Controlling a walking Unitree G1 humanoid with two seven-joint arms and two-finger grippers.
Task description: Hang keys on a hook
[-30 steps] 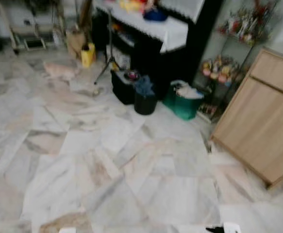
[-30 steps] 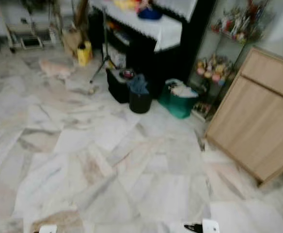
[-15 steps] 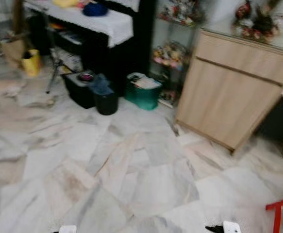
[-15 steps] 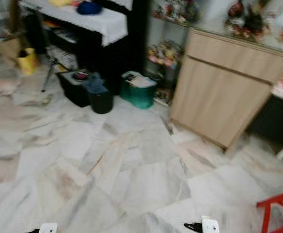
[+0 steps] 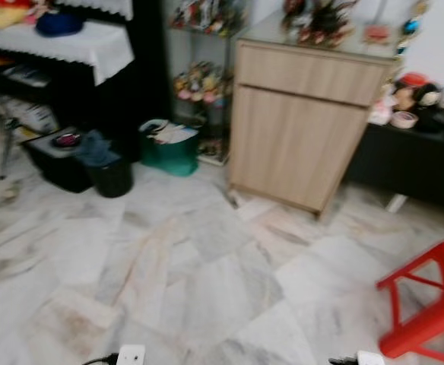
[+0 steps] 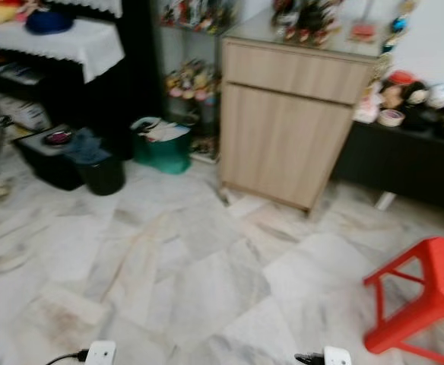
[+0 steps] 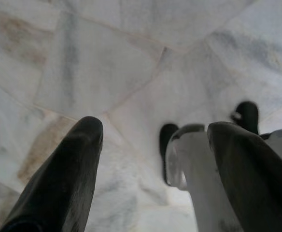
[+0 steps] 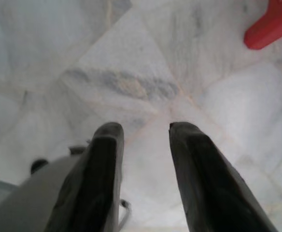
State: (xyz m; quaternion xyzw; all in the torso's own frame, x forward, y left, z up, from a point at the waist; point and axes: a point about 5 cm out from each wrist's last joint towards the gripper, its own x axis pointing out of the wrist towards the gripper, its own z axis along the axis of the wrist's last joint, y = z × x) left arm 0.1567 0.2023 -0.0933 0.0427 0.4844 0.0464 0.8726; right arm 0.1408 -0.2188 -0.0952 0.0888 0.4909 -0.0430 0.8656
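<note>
Marble floor [image 5: 207,266] is stretching ahead to a wooden cabinet [image 5: 306,129]. Both claws, left claw [image 7: 150,145] and right claw [image 8: 143,145], are hanging parted and empty; no keys or hook discernible, so bearing undetermined.

place: home, living room | signs: marble floor [image 5: 207,266]; wood cabinet [image 5: 298,129]; red stool [image 6: 423,300]; trinket shelves [image 5: 199,80]; cloth-covered table [image 5: 70,42]

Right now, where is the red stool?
The red stool stands on the marble floor at the robot's right, in front of the low black shelf and to the right of the wooden cabinet.
</note>
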